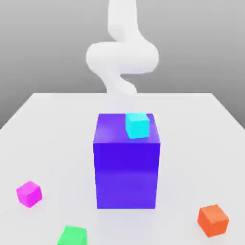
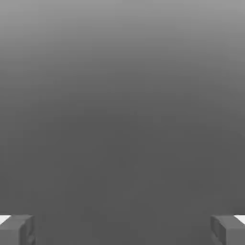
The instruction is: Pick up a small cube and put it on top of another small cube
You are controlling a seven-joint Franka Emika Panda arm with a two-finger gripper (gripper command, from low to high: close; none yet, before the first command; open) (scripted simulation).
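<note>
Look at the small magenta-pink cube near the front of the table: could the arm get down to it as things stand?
Probably yes. The magenta-pink cube sits alone on the white table, apart from the big blue-purple block and the green cube, and the gripper is open with nothing between its fingers.

Setting: a simulated test bench, not a lived-in room. A plain white table [image 1: 52, 124] stands before a featureless grey backdrop. A white robot arm [image 1: 122, 57] rises behind a large blue-purple block [image 1: 127, 172]. Around that block lie flat-coloured cubes: pink [image 1: 29, 193], green [image 1: 72, 236], orange [image 1: 213, 220]; a cyan cube [image 1: 138, 125] sits on top.
</note>
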